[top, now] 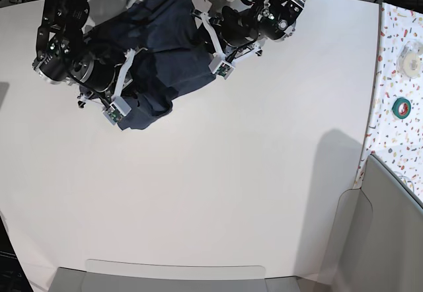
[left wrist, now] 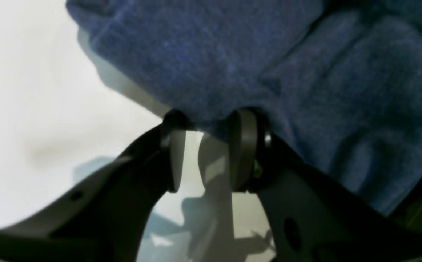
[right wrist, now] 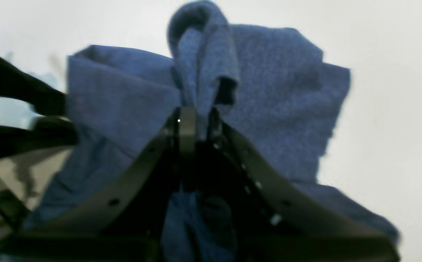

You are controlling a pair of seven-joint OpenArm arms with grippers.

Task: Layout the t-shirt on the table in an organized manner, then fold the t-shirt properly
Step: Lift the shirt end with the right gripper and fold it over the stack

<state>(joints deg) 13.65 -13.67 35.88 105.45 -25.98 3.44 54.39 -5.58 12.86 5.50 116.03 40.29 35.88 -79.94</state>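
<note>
The dark navy-blue t-shirt (top: 165, 47) lies crumpled in a heap at the far left of the white table (top: 231, 173), with both arms over it. My right gripper (right wrist: 196, 117) is shut on a raised fold of the t-shirt (right wrist: 203, 62), and cloth bunches around its fingers. My left gripper (left wrist: 211, 122) stands open at the edge of the t-shirt (left wrist: 232, 54). Its fingertips touch the hem, and bare table (left wrist: 32, 91) shows between the pads. No lettering shows on the shirt.
A narrow speckled surface (top: 400, 74) runs along the right side, carrying a green tape roll (top: 400, 107) and a pale roll (top: 413, 49). A grey panel (top: 390, 239) stands at the lower right. Cables run along the far edge.
</note>
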